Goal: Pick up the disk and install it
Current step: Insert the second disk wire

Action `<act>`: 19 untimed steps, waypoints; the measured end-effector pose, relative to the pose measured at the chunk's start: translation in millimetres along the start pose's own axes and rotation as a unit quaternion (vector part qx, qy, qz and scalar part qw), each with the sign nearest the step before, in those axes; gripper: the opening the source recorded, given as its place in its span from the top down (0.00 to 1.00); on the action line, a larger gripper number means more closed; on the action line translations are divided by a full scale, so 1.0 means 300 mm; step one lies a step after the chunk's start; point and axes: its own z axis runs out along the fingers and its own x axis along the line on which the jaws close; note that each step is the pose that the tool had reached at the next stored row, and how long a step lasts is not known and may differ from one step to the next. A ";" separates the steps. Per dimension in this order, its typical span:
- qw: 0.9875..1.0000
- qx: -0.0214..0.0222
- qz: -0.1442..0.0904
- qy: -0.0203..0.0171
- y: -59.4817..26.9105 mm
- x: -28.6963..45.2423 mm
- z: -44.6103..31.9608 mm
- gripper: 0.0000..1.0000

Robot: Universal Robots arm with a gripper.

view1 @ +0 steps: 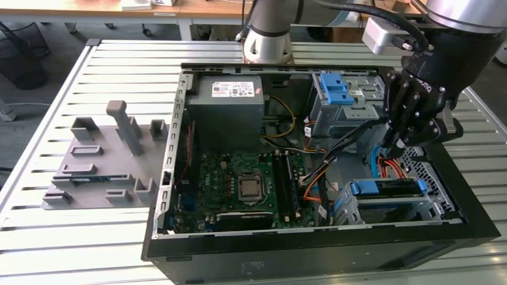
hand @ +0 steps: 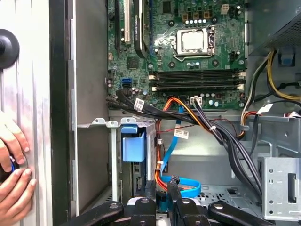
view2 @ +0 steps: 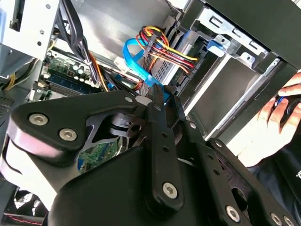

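The open computer case [view1: 317, 237] lies on its side on the slatted metal bench [view1: 95, 237], its motherboard [view1: 237, 184] facing up. The gripper [view1: 393, 144] hangs inside the case near the exterior view's right wall, just above the lower drive cage. In both wrist views its black fingers [hand: 146, 207] stand close together, nearly parallel, straddling the blue connector end of a blue data cable [hand: 181, 187]; the narrow gap between them has not yet closed on that connector.

The disk [view1: 386, 189] sits in the lower drive cage [view1: 412, 209] at the case's front corner, on the exterior view's right, its blue carrier bracket facing the motherboard. In the first wrist view the bracket's blue latch [hand: 133, 142] shows at the cage mouth, just beside the cable bundle. The gripper is near the disk but apart from it.

A red, yellow and black power cable bundle [view2: 164, 47] runs past the blue cable in the second wrist view. The grey power supply [view1: 234, 113] sits at the far end of the case, and an upper bay with blue clips [view1: 336, 89] lies beside it. A grey fixture tray [view1: 103, 160] rests on the bench at the exterior view's left.

A person's hands [hand: 14, 174] rest outside the case wall in the first wrist view
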 end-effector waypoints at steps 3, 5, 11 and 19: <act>1.000 0.000 0.000 0.002 0.000 -0.001 0.005 0.83; 1.000 0.000 0.000 0.002 0.000 -0.001 0.007 0.83; 1.000 -0.001 0.000 -0.022 0.000 -0.001 0.012 0.84; 0.999 -0.002 0.000 -0.041 -0.001 0.016 0.035 0.84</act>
